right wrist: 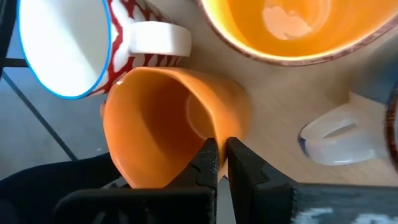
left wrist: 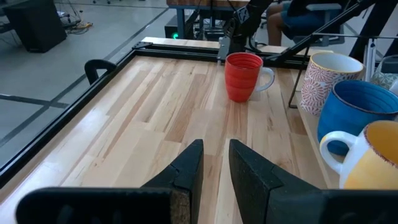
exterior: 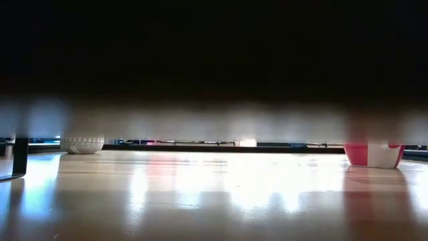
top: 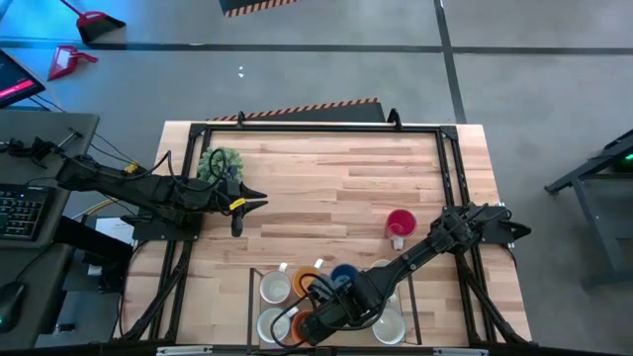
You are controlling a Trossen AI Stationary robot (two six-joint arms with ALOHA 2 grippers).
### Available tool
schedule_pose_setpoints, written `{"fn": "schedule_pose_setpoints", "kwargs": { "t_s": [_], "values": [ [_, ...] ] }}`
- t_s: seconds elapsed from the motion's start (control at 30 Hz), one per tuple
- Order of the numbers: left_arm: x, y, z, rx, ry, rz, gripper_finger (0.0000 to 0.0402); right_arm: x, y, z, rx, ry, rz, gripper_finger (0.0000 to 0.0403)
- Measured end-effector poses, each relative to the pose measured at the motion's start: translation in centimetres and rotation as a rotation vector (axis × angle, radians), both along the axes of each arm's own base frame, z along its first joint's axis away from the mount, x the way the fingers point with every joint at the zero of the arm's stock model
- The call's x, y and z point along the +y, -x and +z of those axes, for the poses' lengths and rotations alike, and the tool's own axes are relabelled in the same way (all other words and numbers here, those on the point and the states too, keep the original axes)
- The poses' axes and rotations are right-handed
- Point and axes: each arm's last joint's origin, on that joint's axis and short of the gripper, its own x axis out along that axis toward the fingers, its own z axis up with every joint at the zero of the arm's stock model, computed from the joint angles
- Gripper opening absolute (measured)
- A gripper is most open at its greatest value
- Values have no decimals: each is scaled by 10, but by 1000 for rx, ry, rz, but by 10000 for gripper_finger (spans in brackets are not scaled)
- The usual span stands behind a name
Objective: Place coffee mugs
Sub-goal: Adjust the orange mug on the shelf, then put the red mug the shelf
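A red mug (top: 400,224) stands alone on its base toward the table's right, also in the left wrist view (left wrist: 242,76) and the low view (exterior: 373,154). The other mugs cluster at the near edge (top: 331,302): white, orange and blue ones. My right gripper (top: 318,311) reaches into this cluster and is shut on an orange mug (right wrist: 168,130). Beside that mug are a red-patterned white mug (right wrist: 62,43) and an orange-lined mug (right wrist: 292,25). My left gripper (top: 252,203) hovers near the left side by the plant, its fingers (left wrist: 214,162) a narrow gap apart and holding nothing. My right gripper pinches the orange mug's side wall at the rim (right wrist: 219,132), one finger inside the mug and one outside. The fingers come from above, slanting down. Whether the mug's base rests on the table, I cannot tell.
A bushy green potted plant (top: 220,163) sits next to my left gripper, its white pot in the low view (exterior: 81,144). A black frame (top: 326,129) runs around the tabletop. The table's middle (top: 326,198) is bare wood. A person sits beyond the right edge.
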Motion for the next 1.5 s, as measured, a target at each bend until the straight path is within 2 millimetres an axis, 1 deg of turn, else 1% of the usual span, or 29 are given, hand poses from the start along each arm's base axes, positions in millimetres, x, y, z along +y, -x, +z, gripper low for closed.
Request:
{"fn": "schedule_pose_setpoints", "kwargs": {
  "t_s": [0.2,0.47,0.63,0.97,1.27,1.33,1.5],
  "values": [
    [0,0,0,0,-1,0,67,2,-2,1,-28,-14,19,5],
    [0,0,0,0,0,0,67,1,-2,1,-33,-8,12,43],
    [0,0,0,0,-1,0,67,2,-3,2,-37,-10,12,58],
    [0,0,0,0,0,0,67,1,-3,2,-37,-2,11,61],
    [0,0,0,0,0,0,67,0,1,0,3,4,19,61],
    [0,0,0,0,0,0,67,-1,2,3,-2,13,24,61],
    [0,0,0,0,0,0,67,-9,5,20,-64,74,31,61]
  ]
}}
